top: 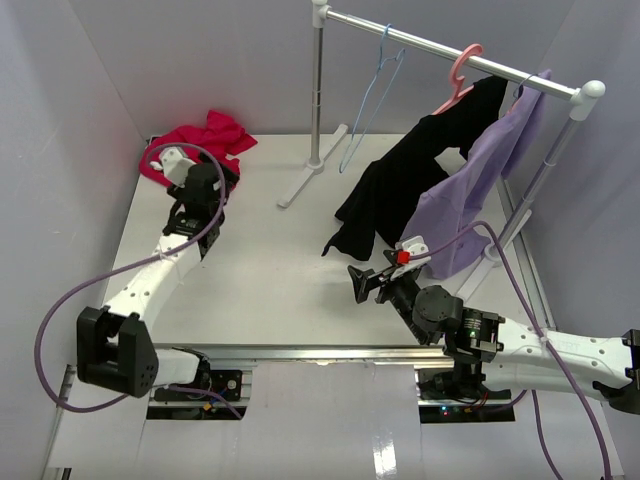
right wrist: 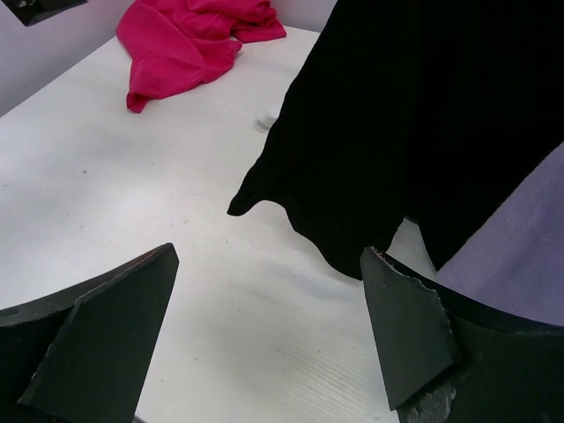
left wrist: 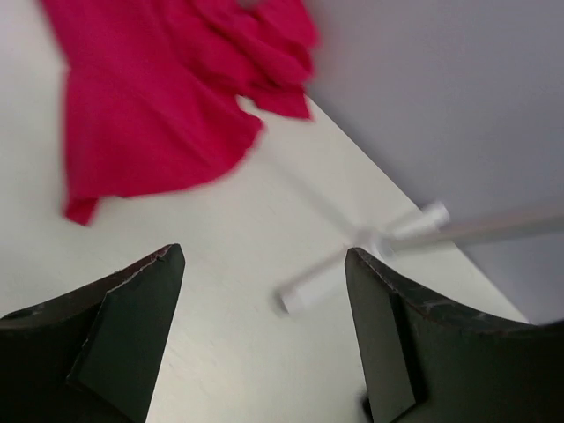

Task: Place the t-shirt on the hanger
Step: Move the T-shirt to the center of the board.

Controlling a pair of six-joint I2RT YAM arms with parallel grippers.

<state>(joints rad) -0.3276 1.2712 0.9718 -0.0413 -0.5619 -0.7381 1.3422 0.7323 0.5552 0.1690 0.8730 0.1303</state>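
T-shirt [top: 205, 140] lying crumpled at table [top: 280, 270] 10 o'clock corner; hanger [top: 372, 100] hanging on rail [top: 430, 45] at 12 o'clock; left gripper [left wrist: 263, 264] hovering near t-shirt, fingers spread wide, gripping nothing; right gripper [right wrist: 269, 260] gaping wide, gripping nothing, facing black garment [right wrist: 423, 123]

Three garments appeared: one red t-shirt [top: 205, 140], one black garment [top: 420, 185], one lavender garment [top: 485, 185]. There were three hangers, a light-blue hanger [top: 372, 110], a pink hanger [top: 461, 76] and one holding the lavender garment, one clothes rack [top: 316, 90], and two robot arms [top: 150, 275].

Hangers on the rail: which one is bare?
The thin light-blue wire hanger, hanging empty left of the pink hanger, which carries the black garment.
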